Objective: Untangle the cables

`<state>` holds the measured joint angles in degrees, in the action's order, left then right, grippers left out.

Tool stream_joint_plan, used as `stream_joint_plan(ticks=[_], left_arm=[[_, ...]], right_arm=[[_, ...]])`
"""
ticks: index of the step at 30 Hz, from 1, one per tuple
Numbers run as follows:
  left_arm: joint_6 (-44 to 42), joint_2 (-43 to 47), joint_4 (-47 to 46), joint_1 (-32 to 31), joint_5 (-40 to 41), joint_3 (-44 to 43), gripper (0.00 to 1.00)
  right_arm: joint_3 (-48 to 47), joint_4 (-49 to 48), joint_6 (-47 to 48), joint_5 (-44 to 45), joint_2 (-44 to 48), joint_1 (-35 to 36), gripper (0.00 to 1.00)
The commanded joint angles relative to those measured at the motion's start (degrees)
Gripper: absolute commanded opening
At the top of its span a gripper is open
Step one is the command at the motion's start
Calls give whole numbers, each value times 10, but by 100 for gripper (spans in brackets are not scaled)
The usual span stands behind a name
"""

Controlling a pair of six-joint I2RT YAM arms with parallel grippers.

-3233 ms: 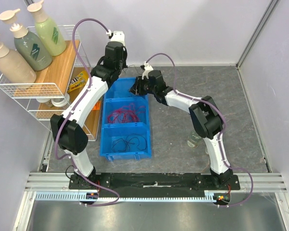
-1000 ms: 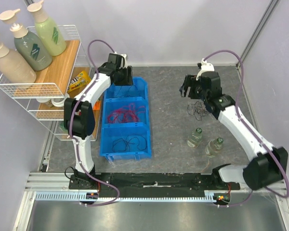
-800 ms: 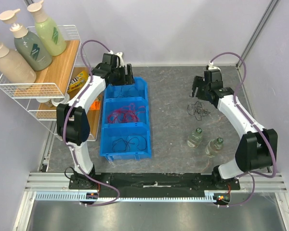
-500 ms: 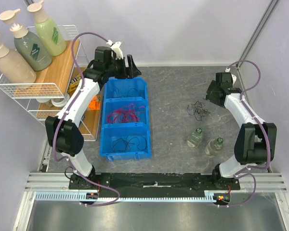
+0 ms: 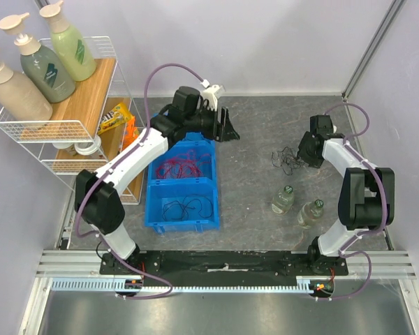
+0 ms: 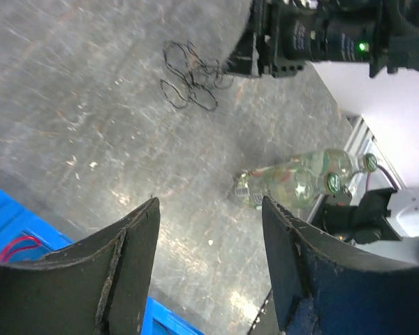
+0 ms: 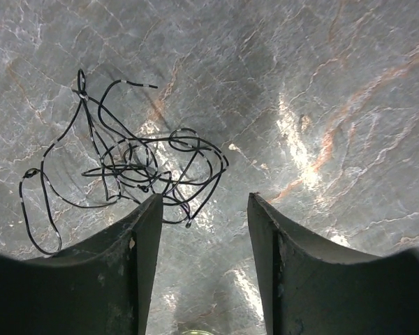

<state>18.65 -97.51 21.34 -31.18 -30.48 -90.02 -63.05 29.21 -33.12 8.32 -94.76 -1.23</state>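
— Where is the left arm (image 5: pixel 126 160)?

— It bends up from the near edge and leans over the blue box (image 5: pixel 181 225). The left gripper (image 5: pixel 229 131) sticks out to the right, past the far corner of the box, over the grey table (image 5: pixel 244 202). Its fingers are wide apart with nothing in them.

— And the right arm (image 5: pixel 363 188)?

— It is folded up tight. The right gripper (image 5: pixel 306 152) is just beside the black tangle (image 5: pixel 288 160) on the table. Its fingers are apart too, and they hold nothing.

— Where are the other wires?

— The red wires (image 5: pixel 181 167) lie in the middle part of the box. A loose black wire (image 5: pixel 185 206) lies in the near part. Two bottles (image 5: pixel 283 199) are near the tangle, on its near side.

— What changed from half a second ago?

— The left gripper was over the far end of the box. Now it has swung to the right. The right gripper has come closer to the tangle. The tangle has not moved.
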Motion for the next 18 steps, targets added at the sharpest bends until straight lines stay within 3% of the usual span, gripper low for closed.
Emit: stream_joint_plan(ticks=[1, 4, 11, 18], left_arm=[[28, 46, -58, -14, -19, 26, 66], [29, 64, -65, -27, -19, 33, 66], [31, 82, -74, -44, -18, 25, 66], [52, 80, -106, -44, -49, 22, 75]], right_arm=[[9, -24, -16, -37, -17, 0, 59], [13, -64, -21, -31, -22, -1, 56], [-37, -57, -15, -58, -15, 9, 5], [-71, -80, 49, -173, 129, 76, 0]])
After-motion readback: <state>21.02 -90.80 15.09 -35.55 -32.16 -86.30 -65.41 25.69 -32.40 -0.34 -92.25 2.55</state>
